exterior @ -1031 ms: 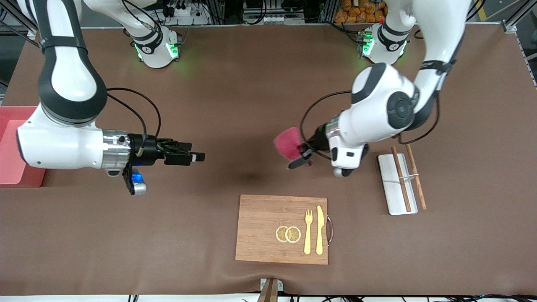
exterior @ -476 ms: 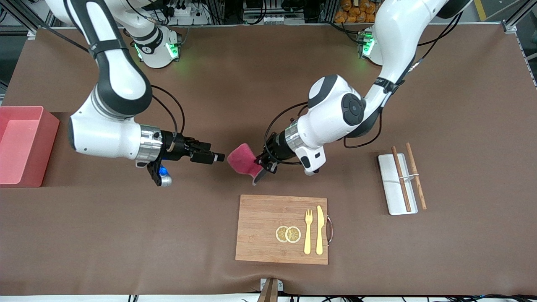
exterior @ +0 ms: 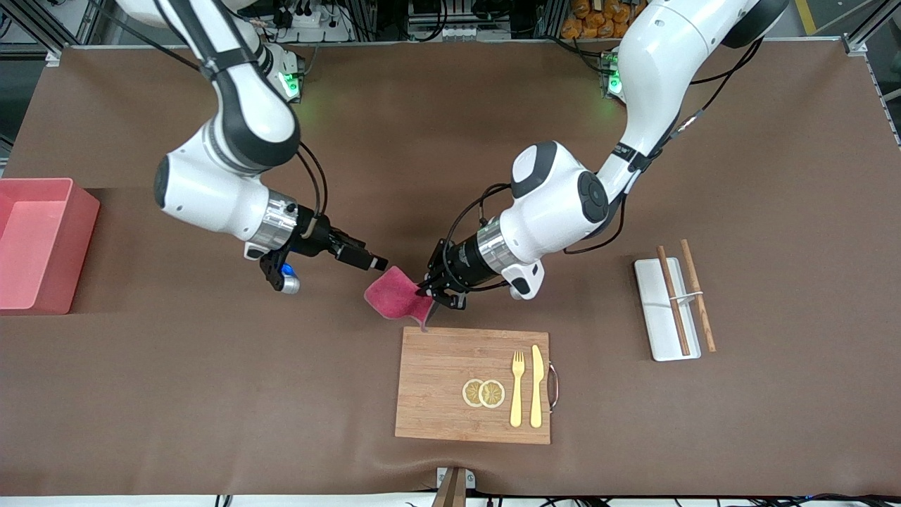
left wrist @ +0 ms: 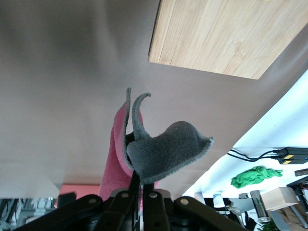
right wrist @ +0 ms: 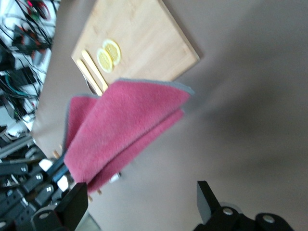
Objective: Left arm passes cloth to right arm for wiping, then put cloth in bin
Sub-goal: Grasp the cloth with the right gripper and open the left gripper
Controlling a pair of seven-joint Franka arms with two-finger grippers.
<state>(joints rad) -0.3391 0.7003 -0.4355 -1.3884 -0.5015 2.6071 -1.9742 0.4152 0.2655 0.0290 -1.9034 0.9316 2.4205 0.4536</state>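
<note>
Cloth: the cloth (exterior: 395, 298) hangs in the air, folded, crimson face outward and grey underside showing in the left wrist view (left wrist: 159, 154); it is over bare table just above the cutting board's farther edge, between the two grippers.
Left gripper: the left gripper (exterior: 438, 298) is clamped on one edge of the cloth, fingers pressed together on the fabric, and carries its whole weight.
Right gripper: the right gripper (exterior: 376, 264) has its fingers spread apart, tips right at the cloth's upper corner; in the right wrist view the cloth (right wrist: 125, 130) sits between the two fingers (right wrist: 208, 199), but they have not closed on it.
Cutting board: the cutting board (exterior: 436, 352) lies nearer the front camera than the cloth, with lemon slices (exterior: 483, 393), a fork (exterior: 517, 389) and a knife (exterior: 536, 386) on it.
Bin: the bin (exterior: 77, 211) stands at the right arm's end of the table, well apart from the cloth, with nothing of the cloth in it.
Tray: a white tray (exterior: 651, 310) with chopsticks (exterior: 673, 301) lies toward the left arm's end.
Done: cloth lifted and brought to the meeting point.
Left: right gripper closes, left lets go, wiping, then the drop into the bin.
Progress: early, by my judgement, at the handover itself.
</note>
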